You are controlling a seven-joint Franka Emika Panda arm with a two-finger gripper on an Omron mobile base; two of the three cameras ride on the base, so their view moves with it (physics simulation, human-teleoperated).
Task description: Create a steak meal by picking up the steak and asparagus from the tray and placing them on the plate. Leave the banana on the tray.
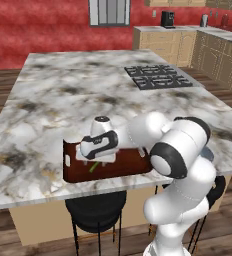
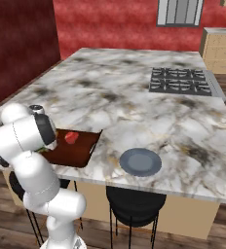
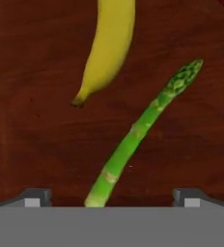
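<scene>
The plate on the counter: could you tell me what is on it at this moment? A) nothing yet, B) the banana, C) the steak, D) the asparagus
A: in the right base view the plate lies bare on the marble, while the steak sits on the tray, and the hand view shows the asparagus and banana lying on the tray's wood below the open gripper.

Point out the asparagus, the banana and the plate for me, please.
asparagus (image 3: 133,137), hand view, middle of the green stalk.
banana (image 3: 109,46), hand view, middle of the yellow body.
plate (image 2: 140,162), right base view, centre of the bare grey-blue face.
</scene>
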